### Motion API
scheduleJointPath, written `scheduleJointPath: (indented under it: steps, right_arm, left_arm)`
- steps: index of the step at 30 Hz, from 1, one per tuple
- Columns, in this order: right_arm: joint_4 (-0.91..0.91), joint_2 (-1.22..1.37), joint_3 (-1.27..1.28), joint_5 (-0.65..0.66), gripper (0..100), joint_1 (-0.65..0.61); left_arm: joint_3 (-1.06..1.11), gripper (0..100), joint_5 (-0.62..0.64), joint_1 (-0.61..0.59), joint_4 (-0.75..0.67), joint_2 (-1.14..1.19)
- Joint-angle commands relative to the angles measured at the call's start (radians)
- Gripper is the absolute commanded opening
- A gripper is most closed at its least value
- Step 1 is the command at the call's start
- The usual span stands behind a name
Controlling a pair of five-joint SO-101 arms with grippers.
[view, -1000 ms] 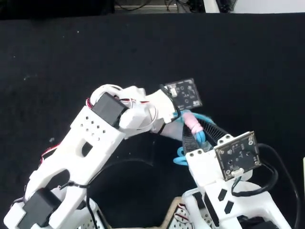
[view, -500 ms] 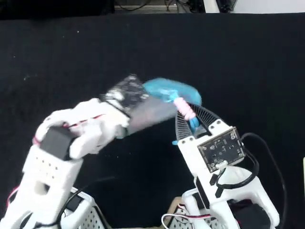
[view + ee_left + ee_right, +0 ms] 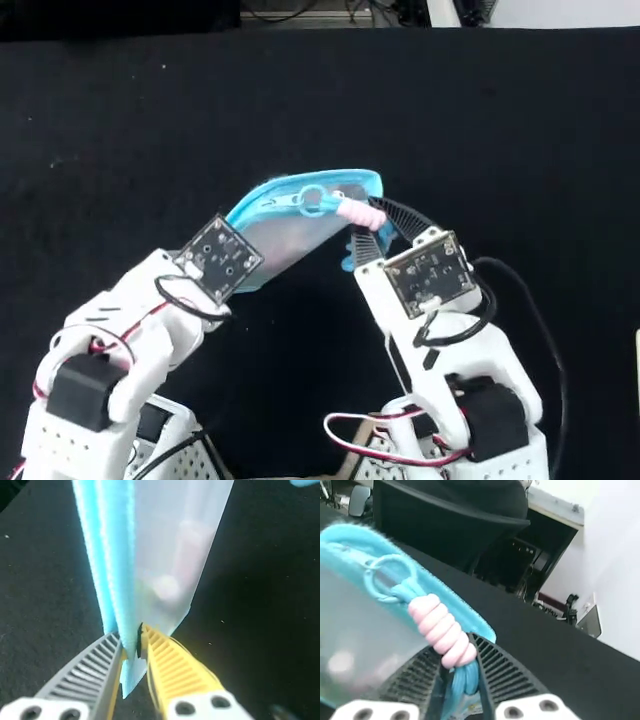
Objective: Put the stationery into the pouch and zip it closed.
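pouch (image 3: 290,228): frosted, blue zip edge | left hand (image 3: 132,641): clamped on pouch | right hand (image 3: 460,656): clamped on pink cord (image 3: 441,635)

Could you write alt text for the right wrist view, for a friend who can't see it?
The right pincer is shut on a pink coiled cord attached to the ring of a translucent blue-edged pouch, with a black table behind.

no legible text, no labels, no numbers anywhere
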Motion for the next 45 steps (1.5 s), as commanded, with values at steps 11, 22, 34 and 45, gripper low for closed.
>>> scheduleJointPath:
  steps: [11, 22, 34, 45]
  right_arm:
    - [0.193, 0.113, -0.107, 0.014, 1.1, 0.015]
    - [0.45, 0.113, -0.217, 0.014, 1.1, -0.018]
    - [0.457, 0.113, -0.196, 0.005, 1.1, -0.193]
    - [0.473, 0.111, -0.194, 0.005, 1.1, -0.195]
  left_arm:
    - [0.005, 3, 0.006, -0.001, -0.011, -0.038]
    - [0.022, 3, -0.02, 0.137, -0.002, -0.043]
    - [-0.087, 16, -0.14, 0.219, 0.058, -0.038]
    - [0.01, 16, -0.133, 0.249, -0.183, -0.037]
